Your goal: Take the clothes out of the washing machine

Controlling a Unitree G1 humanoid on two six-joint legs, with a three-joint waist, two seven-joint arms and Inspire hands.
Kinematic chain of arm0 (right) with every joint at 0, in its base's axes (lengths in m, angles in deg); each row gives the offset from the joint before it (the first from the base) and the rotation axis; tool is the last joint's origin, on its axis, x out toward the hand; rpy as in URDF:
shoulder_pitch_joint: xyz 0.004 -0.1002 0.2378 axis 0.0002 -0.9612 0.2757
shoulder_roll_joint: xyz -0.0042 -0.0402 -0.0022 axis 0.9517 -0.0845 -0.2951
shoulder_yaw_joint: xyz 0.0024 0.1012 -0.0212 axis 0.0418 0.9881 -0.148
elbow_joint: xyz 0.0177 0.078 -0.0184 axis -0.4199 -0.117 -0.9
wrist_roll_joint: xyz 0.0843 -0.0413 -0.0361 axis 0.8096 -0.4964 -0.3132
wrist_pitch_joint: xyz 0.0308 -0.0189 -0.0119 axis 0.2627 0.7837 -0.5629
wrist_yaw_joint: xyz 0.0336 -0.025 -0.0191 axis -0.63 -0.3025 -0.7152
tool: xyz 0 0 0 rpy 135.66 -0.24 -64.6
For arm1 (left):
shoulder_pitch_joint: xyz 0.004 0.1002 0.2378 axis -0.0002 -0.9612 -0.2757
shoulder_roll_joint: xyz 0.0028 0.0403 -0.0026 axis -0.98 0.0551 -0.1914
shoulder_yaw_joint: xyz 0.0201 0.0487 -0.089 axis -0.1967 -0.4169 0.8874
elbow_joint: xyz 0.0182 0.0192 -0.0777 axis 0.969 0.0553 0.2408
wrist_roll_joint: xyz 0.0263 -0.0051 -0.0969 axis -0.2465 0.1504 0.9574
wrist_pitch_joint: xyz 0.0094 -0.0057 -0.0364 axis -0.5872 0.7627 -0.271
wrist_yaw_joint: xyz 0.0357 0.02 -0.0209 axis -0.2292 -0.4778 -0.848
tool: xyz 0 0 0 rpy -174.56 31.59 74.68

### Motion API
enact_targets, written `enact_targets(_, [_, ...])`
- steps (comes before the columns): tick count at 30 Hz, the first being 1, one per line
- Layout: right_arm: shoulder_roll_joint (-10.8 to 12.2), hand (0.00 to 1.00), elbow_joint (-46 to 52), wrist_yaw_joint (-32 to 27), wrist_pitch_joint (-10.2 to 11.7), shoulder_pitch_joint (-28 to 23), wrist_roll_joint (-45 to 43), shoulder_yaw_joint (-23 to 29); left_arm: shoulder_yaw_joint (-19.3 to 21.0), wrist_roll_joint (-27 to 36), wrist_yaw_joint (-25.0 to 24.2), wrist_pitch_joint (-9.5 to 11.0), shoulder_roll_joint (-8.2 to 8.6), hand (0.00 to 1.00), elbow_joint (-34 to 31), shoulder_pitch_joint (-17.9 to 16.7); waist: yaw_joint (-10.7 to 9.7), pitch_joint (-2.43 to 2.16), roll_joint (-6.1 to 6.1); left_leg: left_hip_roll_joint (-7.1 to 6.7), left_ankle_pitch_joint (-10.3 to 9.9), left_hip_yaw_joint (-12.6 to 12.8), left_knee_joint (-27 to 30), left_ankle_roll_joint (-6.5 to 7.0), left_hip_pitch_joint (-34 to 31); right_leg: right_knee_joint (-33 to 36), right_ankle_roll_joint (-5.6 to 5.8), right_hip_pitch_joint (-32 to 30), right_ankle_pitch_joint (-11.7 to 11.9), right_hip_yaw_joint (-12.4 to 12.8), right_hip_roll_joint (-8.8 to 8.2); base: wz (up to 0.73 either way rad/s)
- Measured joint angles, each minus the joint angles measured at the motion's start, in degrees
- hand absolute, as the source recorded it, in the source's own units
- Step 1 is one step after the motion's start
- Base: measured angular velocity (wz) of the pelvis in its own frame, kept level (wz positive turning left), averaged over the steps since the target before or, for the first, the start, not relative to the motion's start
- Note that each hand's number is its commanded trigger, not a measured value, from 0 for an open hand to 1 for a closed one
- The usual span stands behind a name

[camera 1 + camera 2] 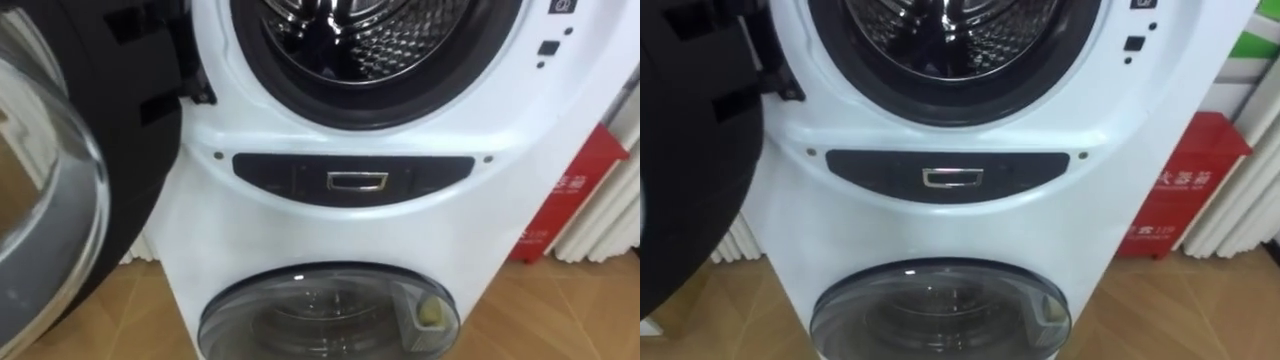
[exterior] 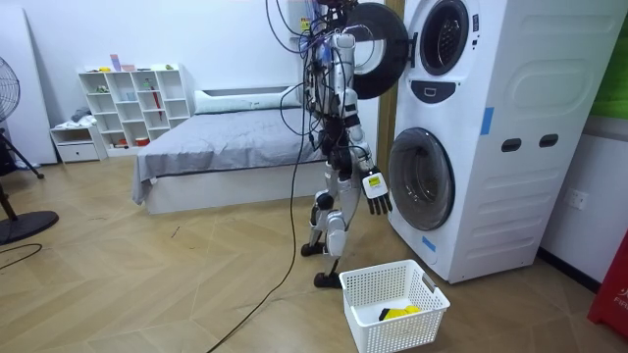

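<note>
Yellow cloth (image 2: 399,313) in white basket (image 2: 370,285), below right robot hand (image 2: 377,199), fingers relaxed, empty

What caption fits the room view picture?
Robot stands at the washing machine, top door open, white basket by its feet.

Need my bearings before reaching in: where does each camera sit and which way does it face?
Left eye view: robot's head, facing the washing machine front-on, open door at left.
Right eye view: same head, slightly rightward; both share the open drum and lower door.
Room view: across the room, side-on; whole robot standing before the machine, right hand hanging, basket by its feet.
</note>
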Motion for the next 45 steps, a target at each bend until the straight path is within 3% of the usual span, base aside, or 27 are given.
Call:
enact_targets(3, [-0.5, 0.00, 0.1, 0.1, 0.5, -0.3, -0.6, 3.9, 4.3, 3.8, 0.3, 0.4, -1.64, 0.00, -4.7, 0.2, 0.4, -0.50, 1.54, -0.04, 0.0, -0.3, 0.0, -0.01, 0.0, 0.0, 0.00, 0.1, 0.0, 0.0, 0.01, 0.00])
enact_targets(9, [-3.3, 0.00, 2.0, 0.1, 1.7, -3.4, -0.3, 4.0, 5.8, 5.8, 2.7, 2.9, -5.72, 0.00, -12.6, 0.2, 0.5, -0.32, 3.13, -0.13, 0.0, -1.5, 0.0, -0.07, -0.4, 0.0, 0.00, -0.1, 0.0, -0.7, 0.05, 0.03])
enact_targets(11, [-3.8, 0.00, 3.0, 0.1, 1.9, -4.8, -0.4, 4.6, 7.2, 5.8, 4.0, 3.0, -5.88, 0.00, -17.2, 0.1, 0.5, -0.41, 3.35, -0.14, 0.1, -2.1, 0.1, -0.08, -0.7, 0.0, 0.00, -0.1, 0.0, -1.2, 0.06, 0.13])
enact_targets(15, [-4.2, 0.00, 4.7, 0.2, 2.7, -6.3, -0.9, 6.0, 7.2, 5.8, 4.9, 4.6, -8.48, 0.00, -25.2, 0.2, 1.2, -0.17, 2.62, -0.13, 0.2, -2.5, 0.1, -0.19, -0.8, 0.0, 0.01, -0.1, 0.0, -1.4, 0.08, 0.06])
enact_targets(23, [-4.4, 0.00, 5.7, 0.2, 3.1, -7.8, -2.8, 10.5, 7.4, 4.7, 6.7, 4.7, -13.78, 0.00, -36.6, 1.9, 1.5, -0.17, 2.61, -0.13, 0.2, -3.1, 0.0, -0.19, -1.0, -0.2, 0.01, -0.1, 0.0, -0.6, 0.15, 0.00])
enact_targets(26, [-4.4, 0.00, 5.7, 1.2, 2.6, -8.6, -2.8, 10.5, 7.8, 2.7, 7.7, 3.9, -13.73, 0.00, -38.9, 1.2, 1.8, -0.10, 2.74, -0.10, 0.2, -3.1, 0.1, -0.19, -0.9, -0.2, 0.01, 0.0, 0.0, -0.7, 0.17, 0.02])
enact_targets(33, [-4.1, 0.00, 5.6, 3.9, 1.1, -8.8, -4.9, 10.3, 8.9, 0.6, 11.6, -2.2, -13.76, 0.00, -47.4, 1.1, 2.3, 0.13, 2.53, -0.15, 0.2, -5.7, 1.5, -0.20, -2.3, 0.0, -0.03, 0.2, 0.0, -0.9, 0.15, 0.20])
enact_targets(38, [-3.9, 0.00, 3.0, 4.8, 1.1, -8.3, -4.8, 7.7, 9.1, 0.3, 16.6, -3.1, -13.76, 0.00, -57.0, -0.5, 3.3, 0.55, 1.85, -0.31, 0.2, -8.9, 2.2, -0.24, -3.0, -0.1, -0.26, 1.1, 0.2, -2.2, 0.12, 0.37])
enact_targets(43, [-3.4, 0.00, -0.2, 6.4, 0.8, -6.8, -4.8, 7.4, 10.0, -1.2, 17.7, -3.1, -13.53, 0.00, -69.6, -4.4, 3.8, 1.04, 1.05, -1.03, 0.4, -11.3, 3.7, 0.03, -4.7, 0.0, -0.27, 1.4, 0.2, -2.2, -0.54, 0.38])
enact_targets(44, [-3.2, 0.00, -0.2, 6.3, 0.8, -6.3, -4.6, 6.4, 9.9, -1.3, 17.7, -3.1, -12.74, 0.00, -71.9, -5.1, 3.7, 1.08, 0.97, -1.38, 0.5, -11.9, 3.8, 0.22, -4.9, 0.0, -0.27, 1.6, 0.2, -2.4, -0.77, 0.27])
enact_targets(45, [-2.9, 0.00, -0.3, 6.3, 1.1, -5.8, -4.3, 5.0, 9.9, -1.5, 17.7, -3.1, -10.69, 0.00, -74.0, -5.1, 3.6, 1.13, 0.89, -1.73, 0.6, -12.4, 4.0, 0.42, -5.2, 0.0, -0.27, 1.8, 0.2, -2.5, -1.04, 0.27])
